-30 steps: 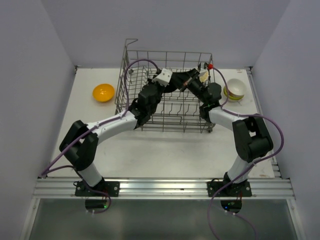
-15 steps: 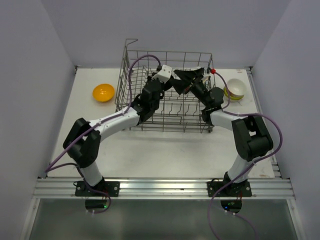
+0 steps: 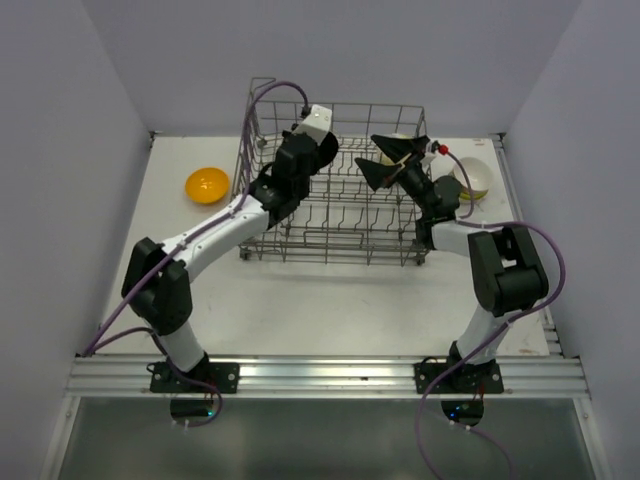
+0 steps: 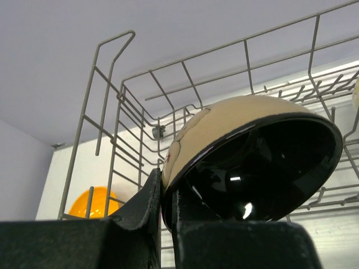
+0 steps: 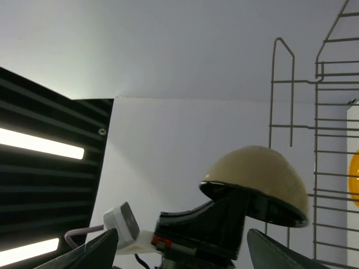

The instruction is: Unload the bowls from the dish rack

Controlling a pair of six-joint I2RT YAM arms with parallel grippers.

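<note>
On counter (image 3: pixel 300 290): orange bowl (image 3: pixel 207 185), white bowl (image 3: pixel 470 178). Over rack (image 3: pixel 340 225): tan bowl (image 4: pixel 235 140) in left gripper (image 4: pixel 168 202); right gripper (image 3: pixel 388 160) wide. Set-down pending.

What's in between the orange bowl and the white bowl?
The dish rack sits between the orange bowl and the white bowl, in the top view.

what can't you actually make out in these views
- Top external: white bowl partly behind the right arm, inside unclear.
- Left wrist: orange bowl, lower half hidden by the left end effector.
- Left wrist: tan bowl outer markings too small to read.
</note>
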